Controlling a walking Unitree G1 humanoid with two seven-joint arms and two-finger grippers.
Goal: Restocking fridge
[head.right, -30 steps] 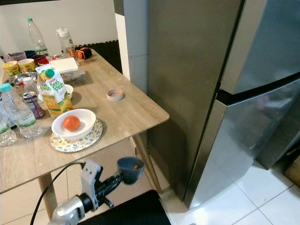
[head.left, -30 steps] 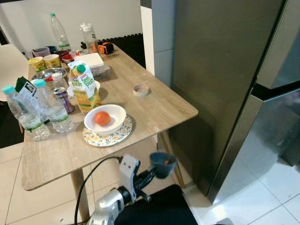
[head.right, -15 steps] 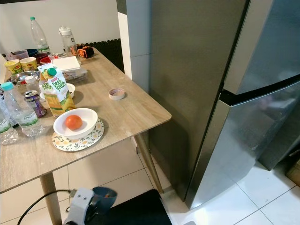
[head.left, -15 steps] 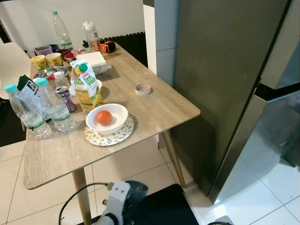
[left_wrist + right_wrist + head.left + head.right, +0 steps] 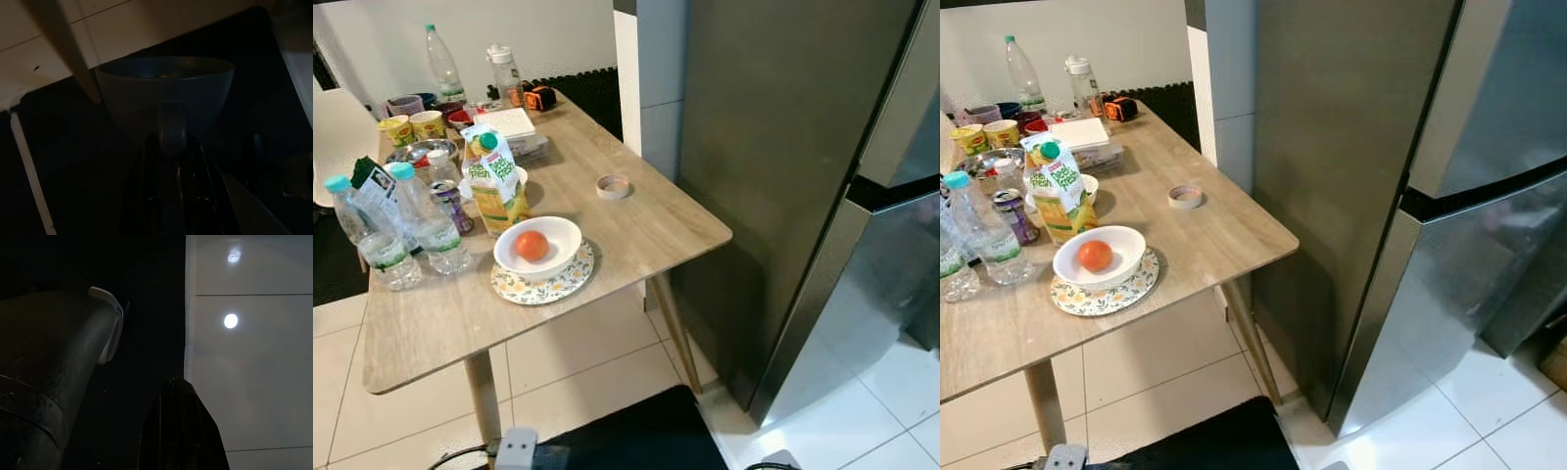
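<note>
The left gripper point(image 5: 168, 161) is clenched on the handle of a blue cup point(image 5: 164, 93), held low under the edge of the table point(image 5: 636, 230); the right gripper point(image 5: 178, 426) hangs idle over the floor with its fingers pressed together and nothing between them. The fridge point(image 5: 1371, 166) stands closed just beside the table, on the far side from the juice carton point(image 5: 492, 181) and water bottles point(image 5: 431, 225). To do this step well, I judge the cup must stay upright and level, and the fridge door must be opened first with the free right gripper.
</note>
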